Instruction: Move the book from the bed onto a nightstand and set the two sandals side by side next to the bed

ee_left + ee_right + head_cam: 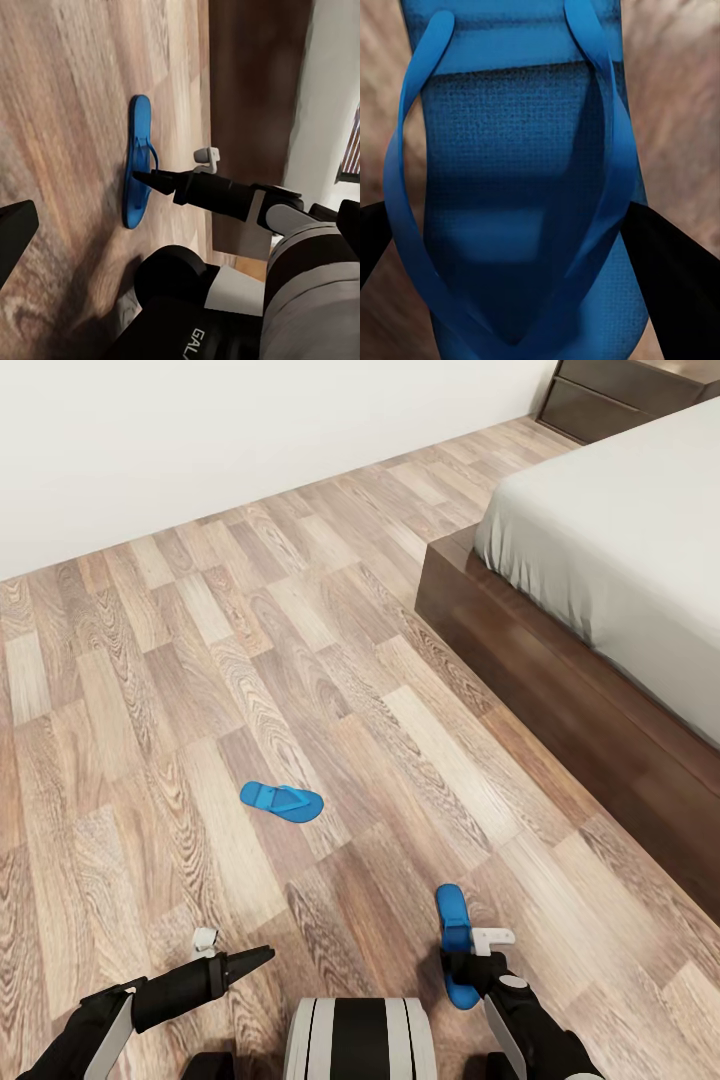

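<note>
Your right gripper point(462, 960) pinches a bright-blue, thin-strapped sandal point(521, 187) between its jaws; your left gripper point(255, 957) looks open, empty.

Two blue sandals are here: one sandal point(455, 945) sits between the right gripper's point(462, 960) fingers, and the other sandal point(281, 801) lies on the floor point(150, 690) ahead of the left gripper point(245, 958). There is one bed point(620, 540), two grippers, and one dark cabinet point(610, 395) far ahead of the right one.

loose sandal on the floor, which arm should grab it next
Left. The left tool looks free, and the loose sandal lies ahead on its side. The right tool is already at the other sandal.
</note>
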